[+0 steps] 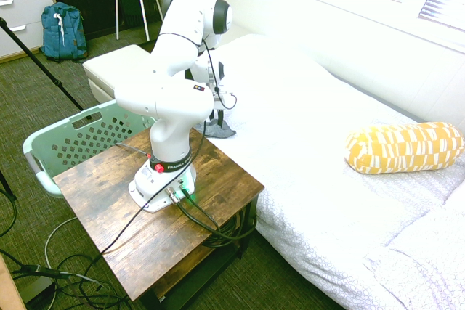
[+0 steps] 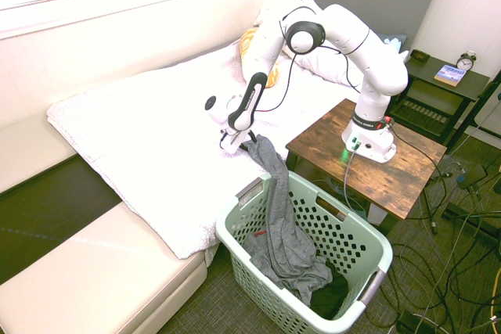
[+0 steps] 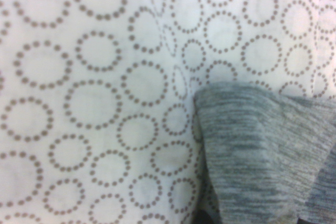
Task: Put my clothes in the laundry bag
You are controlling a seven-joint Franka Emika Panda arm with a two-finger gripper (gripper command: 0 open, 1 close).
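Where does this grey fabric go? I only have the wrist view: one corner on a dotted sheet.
Observer: Those are the clothes. They trail off the edge of the bed, over the rim and into the laundry bag.
Operator: How much lies on the bed?
Observer: Only the top end. The hand hangs right at it.
Operator: Anything else in the bag?
Observer: Yes, a darker item lies at the bottom.
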